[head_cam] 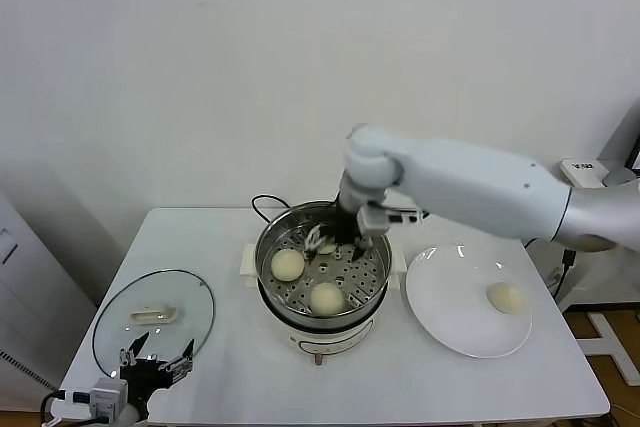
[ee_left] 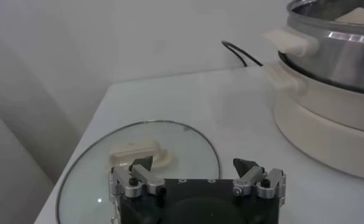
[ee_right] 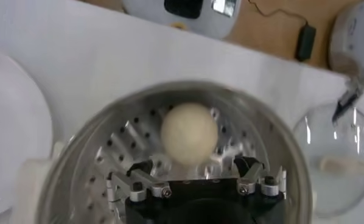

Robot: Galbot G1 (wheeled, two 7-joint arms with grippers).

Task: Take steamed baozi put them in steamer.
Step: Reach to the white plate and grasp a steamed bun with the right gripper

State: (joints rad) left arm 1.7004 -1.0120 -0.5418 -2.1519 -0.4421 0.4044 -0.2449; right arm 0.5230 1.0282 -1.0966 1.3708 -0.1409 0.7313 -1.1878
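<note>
Reaching into the steamer (head_cam: 322,265), the right gripper (ee_right: 197,172) stands wide open over a baozi (ee_right: 189,133). Another baozi (head_cam: 506,297) sits on the plate (head_cam: 455,322). Left gripper (ee_left: 197,171) hangs open above the glass lid (ee_left: 109,182).

steamer (head_cam: 322,277) centre, three baozi (head_cam: 288,265) inside | plate (head_cam: 455,322) right, one baozi on it | lid (head_cam: 153,319) left

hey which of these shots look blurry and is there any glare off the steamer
Head view: sharp except for the blurred right arm and gripper; the steamer rim shines a little. Right wrist view: the bun under the right gripper is soft and smeared. Left wrist view: a bright streak on the steamer wall; the glass lid is clear.
</note>
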